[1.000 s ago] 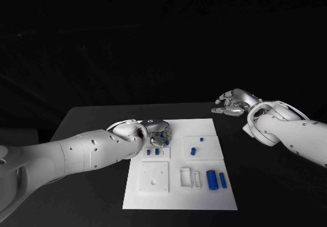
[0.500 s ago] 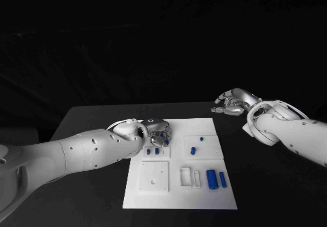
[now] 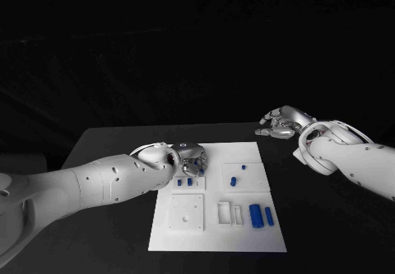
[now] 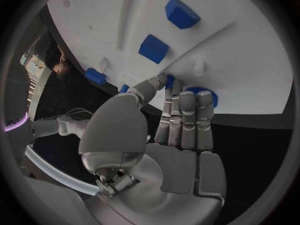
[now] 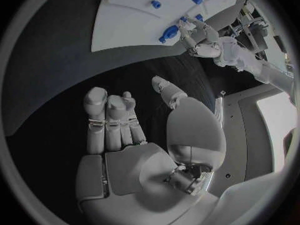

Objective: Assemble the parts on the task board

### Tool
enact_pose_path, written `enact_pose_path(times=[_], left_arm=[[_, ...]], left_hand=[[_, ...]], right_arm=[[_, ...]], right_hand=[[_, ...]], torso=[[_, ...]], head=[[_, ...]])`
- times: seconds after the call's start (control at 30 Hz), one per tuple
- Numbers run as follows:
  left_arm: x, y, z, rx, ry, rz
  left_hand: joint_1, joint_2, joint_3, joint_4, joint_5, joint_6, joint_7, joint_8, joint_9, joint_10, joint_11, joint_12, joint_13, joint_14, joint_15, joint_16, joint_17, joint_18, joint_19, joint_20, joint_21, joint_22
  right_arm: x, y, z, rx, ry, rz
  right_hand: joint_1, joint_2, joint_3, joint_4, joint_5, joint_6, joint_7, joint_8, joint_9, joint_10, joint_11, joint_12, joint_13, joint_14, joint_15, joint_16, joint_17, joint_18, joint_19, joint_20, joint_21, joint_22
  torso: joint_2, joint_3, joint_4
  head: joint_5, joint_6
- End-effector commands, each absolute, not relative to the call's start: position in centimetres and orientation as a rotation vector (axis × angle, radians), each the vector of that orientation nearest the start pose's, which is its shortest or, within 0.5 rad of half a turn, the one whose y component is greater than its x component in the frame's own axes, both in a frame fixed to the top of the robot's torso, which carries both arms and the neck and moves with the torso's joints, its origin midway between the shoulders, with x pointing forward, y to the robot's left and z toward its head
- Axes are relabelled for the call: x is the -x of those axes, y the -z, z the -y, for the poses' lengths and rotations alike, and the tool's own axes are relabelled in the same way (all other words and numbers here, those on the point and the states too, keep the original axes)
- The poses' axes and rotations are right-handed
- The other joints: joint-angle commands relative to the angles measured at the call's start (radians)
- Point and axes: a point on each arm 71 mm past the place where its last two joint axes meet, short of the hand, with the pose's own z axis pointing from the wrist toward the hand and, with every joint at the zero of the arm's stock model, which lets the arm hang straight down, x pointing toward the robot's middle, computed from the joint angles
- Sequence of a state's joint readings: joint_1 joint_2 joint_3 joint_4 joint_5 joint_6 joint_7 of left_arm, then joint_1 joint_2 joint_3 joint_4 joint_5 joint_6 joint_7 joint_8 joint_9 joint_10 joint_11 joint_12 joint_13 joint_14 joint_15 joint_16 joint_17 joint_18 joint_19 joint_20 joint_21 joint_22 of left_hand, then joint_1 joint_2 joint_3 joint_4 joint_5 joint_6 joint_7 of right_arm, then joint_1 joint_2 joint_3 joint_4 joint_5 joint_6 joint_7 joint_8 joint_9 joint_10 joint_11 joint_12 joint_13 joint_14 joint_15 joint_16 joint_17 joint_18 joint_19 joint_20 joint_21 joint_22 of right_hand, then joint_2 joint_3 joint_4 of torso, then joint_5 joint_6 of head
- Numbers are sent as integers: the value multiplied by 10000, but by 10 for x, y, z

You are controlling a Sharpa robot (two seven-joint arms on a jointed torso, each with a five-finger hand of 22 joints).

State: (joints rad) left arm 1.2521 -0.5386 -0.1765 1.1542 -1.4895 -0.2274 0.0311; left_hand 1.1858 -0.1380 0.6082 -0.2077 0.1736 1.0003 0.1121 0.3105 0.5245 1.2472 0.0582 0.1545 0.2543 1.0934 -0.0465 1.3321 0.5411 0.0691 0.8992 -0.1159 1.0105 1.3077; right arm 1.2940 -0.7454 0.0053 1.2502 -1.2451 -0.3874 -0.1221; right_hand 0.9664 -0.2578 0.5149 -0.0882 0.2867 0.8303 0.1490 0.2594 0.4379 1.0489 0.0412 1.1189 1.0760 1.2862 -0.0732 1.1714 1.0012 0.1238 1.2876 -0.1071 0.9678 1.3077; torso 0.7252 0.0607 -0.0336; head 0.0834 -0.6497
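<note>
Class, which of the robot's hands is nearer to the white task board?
The left. The left hand is over the task board at its far left part, while the right hand hovers off the board, beyond its far right corner.

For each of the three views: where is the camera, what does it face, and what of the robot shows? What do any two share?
Head view: on the robot's head, looking down at the task board; both arms show.
Left wrist view: behind the left hand, facing the board's blue parts.
Right wrist view: behind the right hand, over the black table, the board beyond.
Shared: both wrist views show the left hand at a blue part.
</note>
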Motion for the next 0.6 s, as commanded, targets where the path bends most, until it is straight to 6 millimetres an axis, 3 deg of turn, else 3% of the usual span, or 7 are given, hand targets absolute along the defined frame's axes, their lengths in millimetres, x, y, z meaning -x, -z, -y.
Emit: enact_pose_path(times=[0.03, 0.43, 0.6], left_arm=[[-528, 240, -142, -4420, 5888, -18268], [-528, 237, -144, -4218, 5935, -17673], [-527, 235, -145, -3881, 6234, -17379]], left_hand=[[40, 85, 11, -51, 66, 81, -20, 72, 9, 67, 1, 37, 28, 25, -63, 44, -1, 393, -33, -271, 36, 162], [226, 330, 101, -290, 109, 381, -109, 181, 33, 395, -127, 57, 125, 263, -189, 226, 32, 363, 95, -370, 73, 135], [193, 373, 88, -334, -172, 458, -130, 173, 17, 477, -168, 15, 149, 412, -234, 313, 44, 370, 238, -439, 118, 121]], right_arm=[[-556, 133, 242, -1554, -5675, -15349], [-556, 133, 240, -1532, -5704, -15347], [-556, 133, 241, -1545, -5685, -15343]], right_hand=[[27, 73, 14, 55, 65, 3, 47, 48, -15, -50, -22, 32, -16, 85, 9, -39, 17, 1380, 22, -72, -68, 104], [27, 74, 14, 56, 68, 5, 46, 49, -14, -50, -23, 34, -18, 86, 8, -39, 18, 1380, 22, -72, -69, 105], [8, 86, 9, 73, 66, 9, 46, 51, -14, -50, -23, 36, -21, 87, 8, -40, 18, 1380, 24, -69, -71, 106]], torso=[[2, -1, -6], [0, -5, -3], [-1, -8, 4]], head=[[-6, 2], [39, 47], [102, 66]])
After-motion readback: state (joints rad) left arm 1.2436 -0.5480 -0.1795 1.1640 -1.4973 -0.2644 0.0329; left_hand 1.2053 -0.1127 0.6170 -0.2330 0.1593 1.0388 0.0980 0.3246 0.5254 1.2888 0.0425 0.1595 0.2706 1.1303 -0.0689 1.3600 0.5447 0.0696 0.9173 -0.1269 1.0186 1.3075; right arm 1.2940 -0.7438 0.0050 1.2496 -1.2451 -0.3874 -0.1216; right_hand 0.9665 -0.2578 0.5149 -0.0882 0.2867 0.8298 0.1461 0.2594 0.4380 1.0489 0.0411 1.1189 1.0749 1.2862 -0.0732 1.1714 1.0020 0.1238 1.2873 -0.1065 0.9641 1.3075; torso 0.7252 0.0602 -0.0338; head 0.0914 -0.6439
